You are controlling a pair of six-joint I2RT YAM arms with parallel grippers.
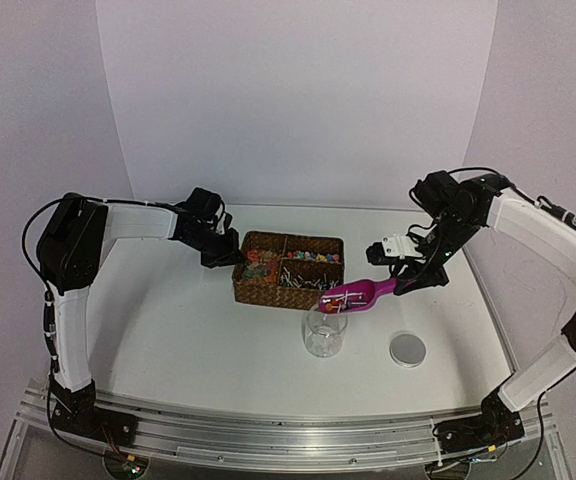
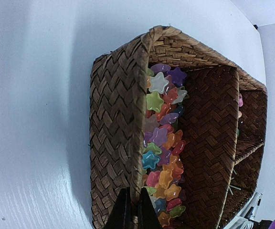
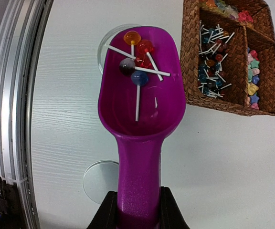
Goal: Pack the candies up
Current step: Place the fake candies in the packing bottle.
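Note:
A brown woven basket (image 1: 251, 292) with several compartments stands mid-table. Small star-shaped candies (image 2: 163, 143) in pink, orange, blue and purple fill its left compartment; more candies (image 3: 252, 78) lie in another section. My left gripper (image 2: 132, 212) is shut on the basket's left wall (image 2: 116, 119). My right gripper (image 3: 138, 214) is shut on the handle of a magenta scoop (image 3: 140, 109). The scoop holds several white-sticked lollipops (image 3: 136, 64), not candies, and its tip hangs over a clear glass jar (image 1: 324, 335).
A round lid (image 1: 407, 349) lies on the white table right of the jar, also seen under the scoop handle as the lid (image 3: 99, 179). The front right compartment holds a heap of lollipops (image 3: 211, 57). An aluminium rail (image 1: 268, 425) runs along the near edge.

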